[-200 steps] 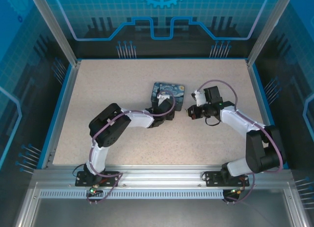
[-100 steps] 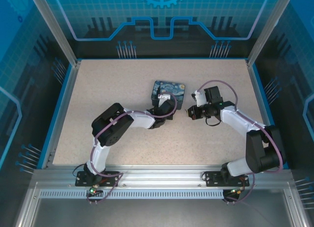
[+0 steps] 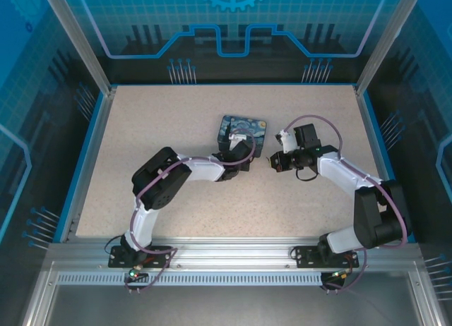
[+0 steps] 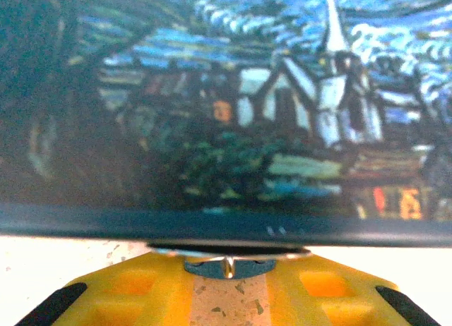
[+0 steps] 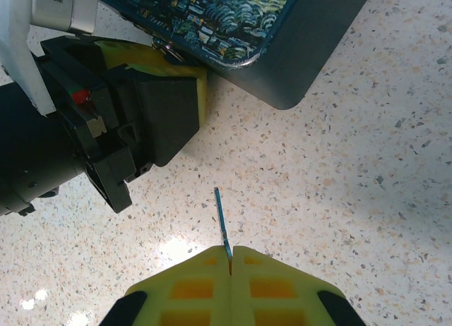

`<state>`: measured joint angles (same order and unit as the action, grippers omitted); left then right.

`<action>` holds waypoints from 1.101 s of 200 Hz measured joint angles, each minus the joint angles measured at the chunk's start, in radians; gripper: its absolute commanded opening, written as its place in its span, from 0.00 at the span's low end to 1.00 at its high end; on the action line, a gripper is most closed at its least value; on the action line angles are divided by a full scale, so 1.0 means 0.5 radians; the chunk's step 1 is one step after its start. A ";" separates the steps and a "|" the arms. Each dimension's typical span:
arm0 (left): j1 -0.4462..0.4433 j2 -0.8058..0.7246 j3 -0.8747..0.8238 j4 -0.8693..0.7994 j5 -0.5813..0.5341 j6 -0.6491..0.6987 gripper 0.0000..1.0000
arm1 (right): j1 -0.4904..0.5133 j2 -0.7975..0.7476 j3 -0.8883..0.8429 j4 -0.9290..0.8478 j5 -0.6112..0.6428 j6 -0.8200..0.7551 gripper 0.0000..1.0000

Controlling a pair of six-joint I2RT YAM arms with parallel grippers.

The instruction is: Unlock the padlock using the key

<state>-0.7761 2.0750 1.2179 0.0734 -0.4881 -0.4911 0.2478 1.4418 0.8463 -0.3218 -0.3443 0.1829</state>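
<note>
The padlock (image 4: 227, 267) is a small silvery-dark piece hanging at the near bottom edge of the blue-and-yellow painted box (image 3: 244, 128). My left gripper (image 4: 228, 282) is pressed up to that box side, its yellow fingers (image 4: 134, 291) closed in on the padlock's two ends. In the right wrist view the padlock (image 5: 167, 51) peeks out between the box (image 5: 282, 51) and the left gripper's finger (image 5: 180, 82). My right gripper (image 5: 231, 250) is shut on the key (image 5: 221, 220), a thin grey blade pointing toward the left gripper, a short way off.
The speckled table (image 3: 176, 114) is bounded by a blue rim (image 3: 85, 164) and metal frame posts. The two grippers face each other just in front of the box, with a small gap between them.
The left gripper's jaws have narrowed onto the padlock and the left arm has edged slightly toward the box. The right arm and key have not moved.
</note>
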 measured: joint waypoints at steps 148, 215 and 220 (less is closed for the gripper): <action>0.026 -0.079 0.137 -0.423 0.156 -0.178 0.31 | 0.023 -0.053 -0.056 0.026 -0.014 0.001 0.00; 0.070 -0.117 0.167 -0.512 0.334 -0.289 0.31 | 0.125 -0.071 -0.253 0.193 0.007 0.016 0.00; 0.075 -0.121 0.168 -0.515 0.349 -0.301 0.31 | 0.140 -0.071 -0.269 0.216 0.009 0.017 0.00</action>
<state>-0.7387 2.0144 1.3018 -0.1841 -0.3138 -0.6418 0.3180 1.4063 0.7116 -0.2138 -0.3397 0.1913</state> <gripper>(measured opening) 0.308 0.042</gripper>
